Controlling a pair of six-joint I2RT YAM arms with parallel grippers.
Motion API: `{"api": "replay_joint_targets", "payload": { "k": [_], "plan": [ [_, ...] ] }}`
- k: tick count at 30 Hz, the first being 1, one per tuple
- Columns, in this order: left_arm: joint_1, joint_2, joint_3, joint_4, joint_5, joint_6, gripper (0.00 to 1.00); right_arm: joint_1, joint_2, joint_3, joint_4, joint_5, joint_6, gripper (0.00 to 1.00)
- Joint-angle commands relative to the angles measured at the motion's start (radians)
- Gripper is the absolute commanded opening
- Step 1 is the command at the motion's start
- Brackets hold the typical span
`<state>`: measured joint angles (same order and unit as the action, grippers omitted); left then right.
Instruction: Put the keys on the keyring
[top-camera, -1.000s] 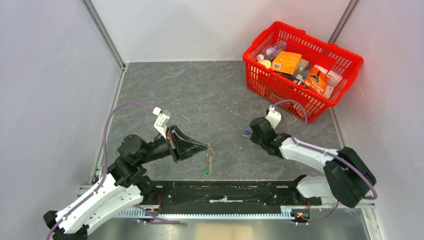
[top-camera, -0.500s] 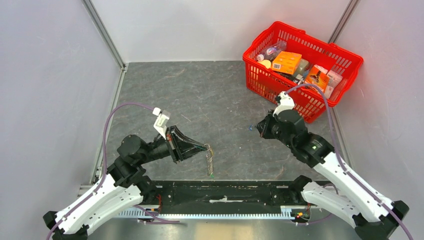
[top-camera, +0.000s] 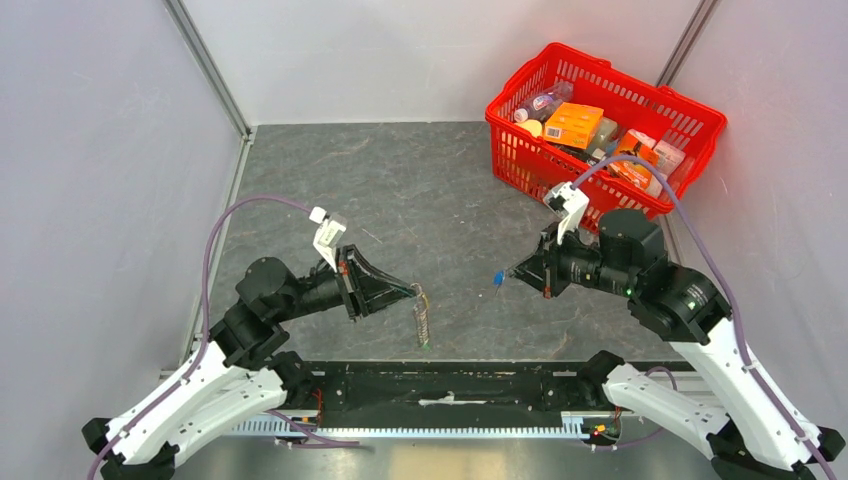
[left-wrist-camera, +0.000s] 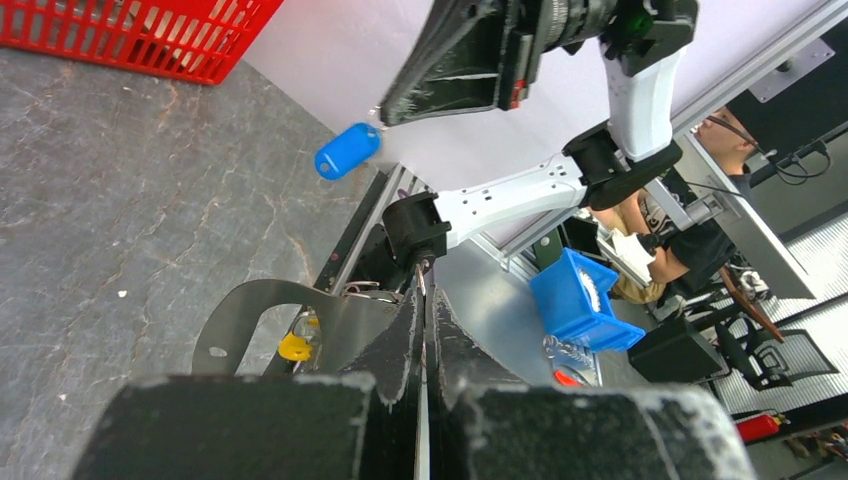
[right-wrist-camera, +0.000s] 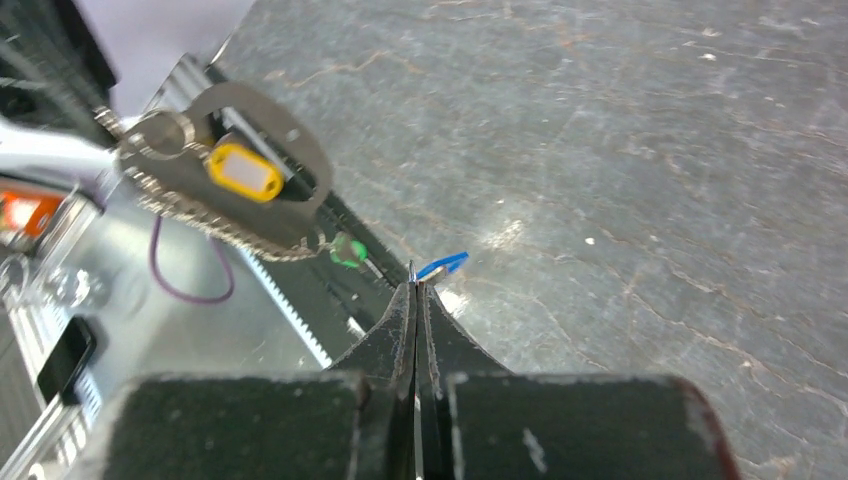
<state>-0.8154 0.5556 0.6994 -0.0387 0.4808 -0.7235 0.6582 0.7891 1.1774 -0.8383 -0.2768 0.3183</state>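
Top external: our left claw (top-camera: 410, 291) pinches the dangling keyring (top-camera: 422, 322), our right claw (top-camera: 510, 272) the blue key (top-camera: 497, 279); so slight a hold could slip.

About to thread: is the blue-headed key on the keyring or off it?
Off. The blue-headed metal key hangs from the shut right pincer, apart from the grey strap keyring held by the left pincer.

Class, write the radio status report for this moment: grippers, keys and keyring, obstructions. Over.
Left gripper shut on keyring. Right gripper shut on blue-headed key, apart from keyring. Nothing between them.
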Motion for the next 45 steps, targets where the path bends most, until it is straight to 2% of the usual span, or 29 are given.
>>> {"api": "replay_joint_targets", "payload": {
  "k": [1, 12, 21, 33, 45],
  "plan": [
    [-0.001, 0.019, 0.071, -0.049, -0.013, 0.085, 0.02, -0.001, 0.026, 0.082, -0.046, -0.193, -0.079, 0.0],
    [-0.001, 0.08, 0.097, -0.067, -0.031, 0.143, 0.02, -0.001, 0.153, 0.223, -0.109, -0.447, -0.141, 0.0],
    [-0.001, 0.086, 0.068, 0.019, -0.013, 0.162, 0.02, 0.003, 0.233, 0.185, 0.038, -0.603, -0.06, 0.0],
    [-0.001, 0.101, 0.042, 0.149, 0.071, 0.178, 0.02, 0.083, 0.358, 0.231, 0.132, -0.624, 0.005, 0.0],
    [-0.001, 0.079, 0.041, 0.149, 0.133, 0.246, 0.02, 0.133, 0.42, 0.312, 0.211, -0.647, 0.084, 0.0]
  ]
}}
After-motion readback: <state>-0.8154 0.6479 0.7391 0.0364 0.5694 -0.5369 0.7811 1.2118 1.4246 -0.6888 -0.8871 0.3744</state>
